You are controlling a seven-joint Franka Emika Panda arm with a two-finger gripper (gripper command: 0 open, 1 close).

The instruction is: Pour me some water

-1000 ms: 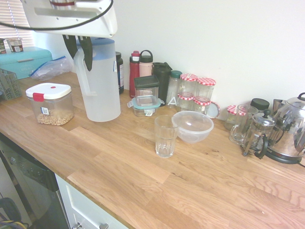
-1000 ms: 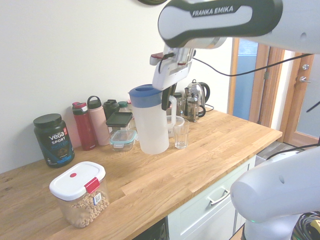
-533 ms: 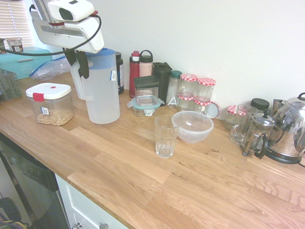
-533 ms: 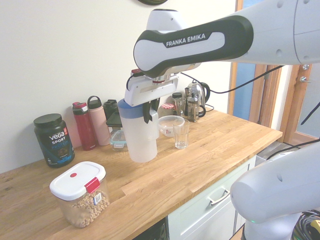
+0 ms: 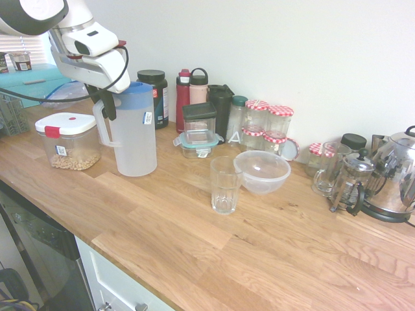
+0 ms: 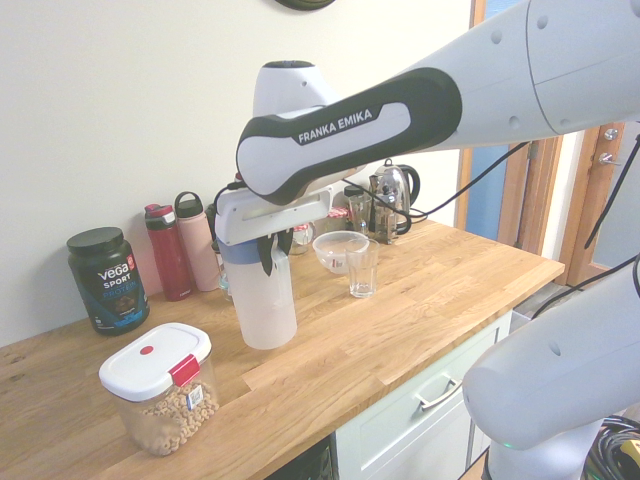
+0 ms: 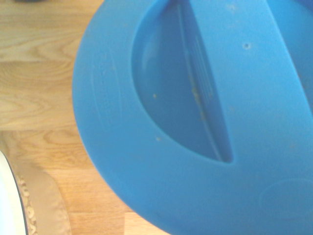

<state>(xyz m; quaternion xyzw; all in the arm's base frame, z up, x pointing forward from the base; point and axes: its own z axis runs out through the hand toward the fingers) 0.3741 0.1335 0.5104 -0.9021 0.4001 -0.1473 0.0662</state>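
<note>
Container of dry food (image 5: 68, 155), in the first exterior view, sits just left of my pincer (image 5: 107, 111), which is pinched on the handle (image 5: 101, 126) of the pitcher (image 5: 135, 146). The pitcher has shifted with it towards the counter's front, upright; I can't tell if its base is clear of the wood. Right of the pincer, more of the black tub (image 5: 152, 97) now shows. Farther right, the glass (image 5: 224, 188) hasn't moved, so I judge the pitcher must travel there before tilting.

Decent open stretch of counter (image 5: 168, 227) in front of the pitcher (image 5: 135, 139) and glass (image 5: 224, 188); bowl (image 5: 262, 172) crowds right behind the glass tho.
</note>
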